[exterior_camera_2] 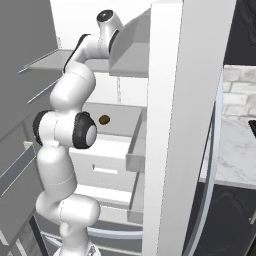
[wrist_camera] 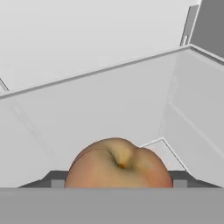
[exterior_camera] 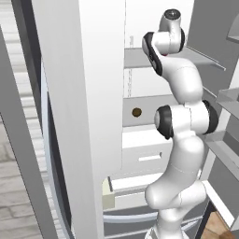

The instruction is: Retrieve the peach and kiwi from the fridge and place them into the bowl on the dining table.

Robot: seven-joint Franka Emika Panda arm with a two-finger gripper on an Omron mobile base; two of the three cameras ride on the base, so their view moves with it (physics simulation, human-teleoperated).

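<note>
Now pinching peach [wrist_camera: 118, 164] between gripper [wrist_camera: 117, 183] pads, across its widest part; soft, smooth, easily bruised, so squeeze lightly.

No words, letters, numbers or signs to read anywhere. Nothing written on the fridge [exterior_camera: 84, 93] walls, shelves or drawers. Nothing printed on the peach [wrist_camera: 118, 164] at the bottom middle, or on the kiwi [exterior_camera: 136, 112] near the middle.
</note>
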